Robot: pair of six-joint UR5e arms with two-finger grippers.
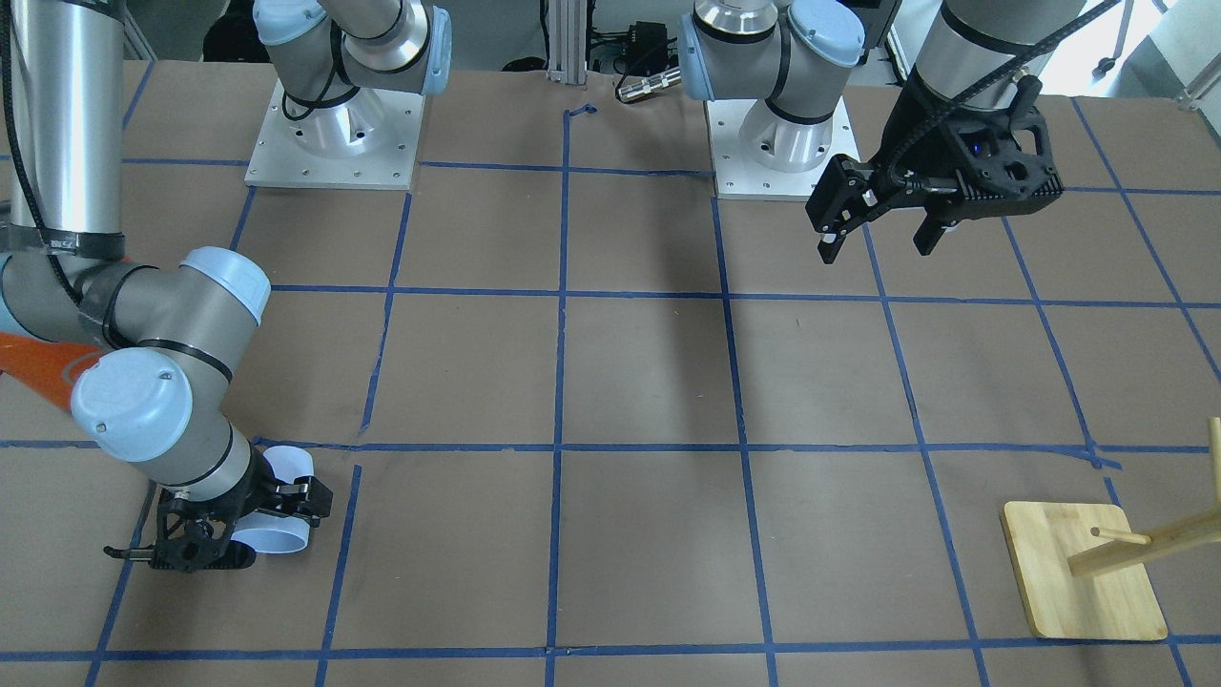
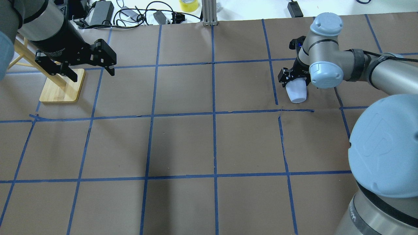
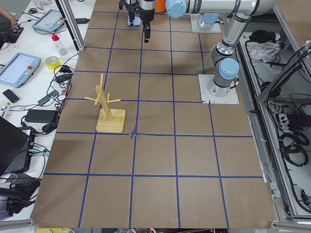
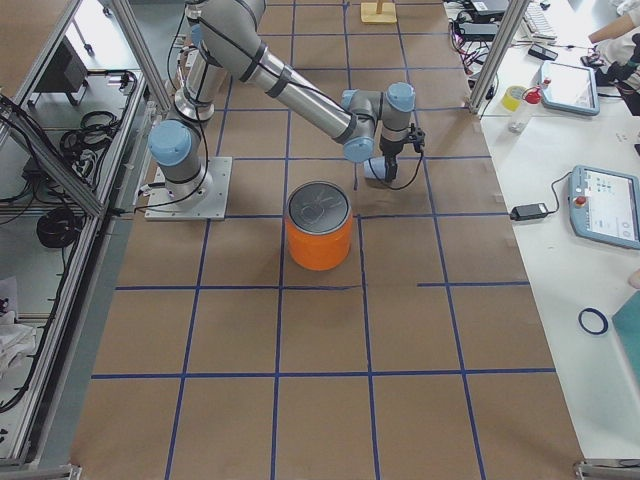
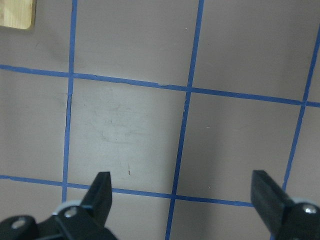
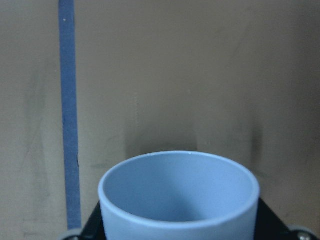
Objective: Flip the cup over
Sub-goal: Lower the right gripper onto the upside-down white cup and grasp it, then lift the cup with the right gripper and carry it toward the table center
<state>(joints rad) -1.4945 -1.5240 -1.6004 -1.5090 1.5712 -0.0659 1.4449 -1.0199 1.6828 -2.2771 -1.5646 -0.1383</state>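
Observation:
The pale blue-white cup [image 2: 296,93] sits between the fingers of my right gripper [image 2: 293,81], which is closing on it at the far right of the table. The cup is tipped on its side, rounded base toward the robot and mouth toward the operators' side [image 1: 275,541]. The right wrist view looks into its bluish open mouth [image 6: 179,192], with brown table behind. Whether it touches the table I cannot tell. My left gripper [image 2: 91,69] is open and empty, high above the far left of the table; its fingertips [image 5: 102,184] stand wide apart over bare paper.
A large orange can with a silver top [image 4: 320,226] stands near the right arm. A wooden peg stand on a bamboo base [image 2: 62,88] sits at the far left, off to the side of my left gripper. Blue tape lines grid the brown table [image 2: 212,143].

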